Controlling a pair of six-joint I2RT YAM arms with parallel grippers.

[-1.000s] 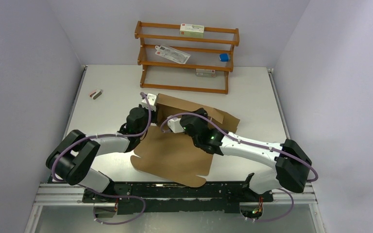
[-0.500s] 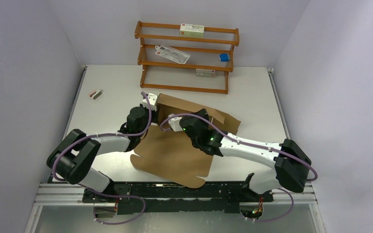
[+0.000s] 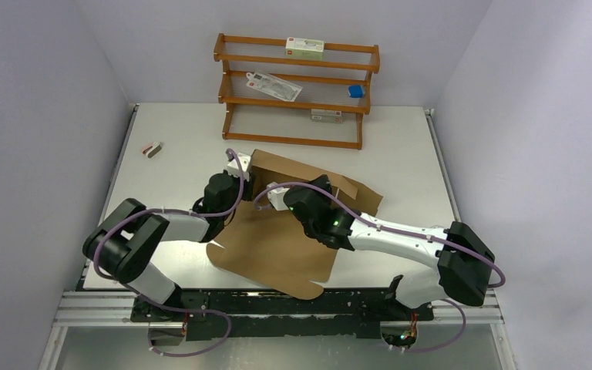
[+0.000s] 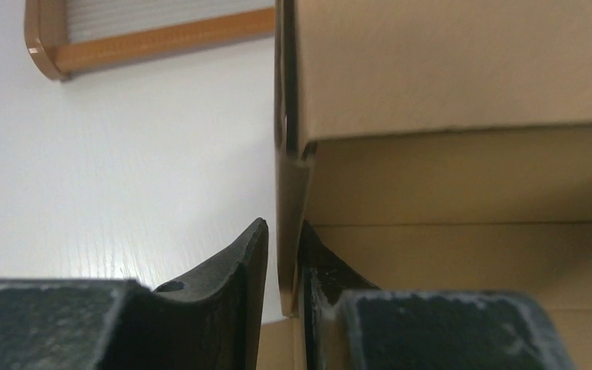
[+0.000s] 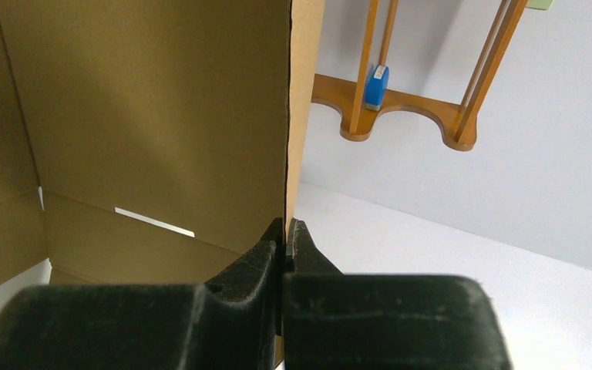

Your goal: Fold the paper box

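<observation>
Well, paper box [image 3: 277, 247] sitting half-folded mid-table, right gripper [image 5: 285, 231] pinching an upright wall's edge, left gripper [image 4: 281, 254] straddling the left wall's edge, jaws slightly parted, white table [image 3: 177, 131] showing between box and wooden rack [image 3: 297, 140].

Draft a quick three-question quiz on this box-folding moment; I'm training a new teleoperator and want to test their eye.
1. True or false: the right gripper is shut on an upright wall of the paper box.
2. In a few words: what does the left gripper straddle?
3. Where is the small blue item? A) on the wooden rack B) inside the paper box C) in the left gripper

Key
1. True.
2. An upright side wall of the paper box.
3. A.
</observation>
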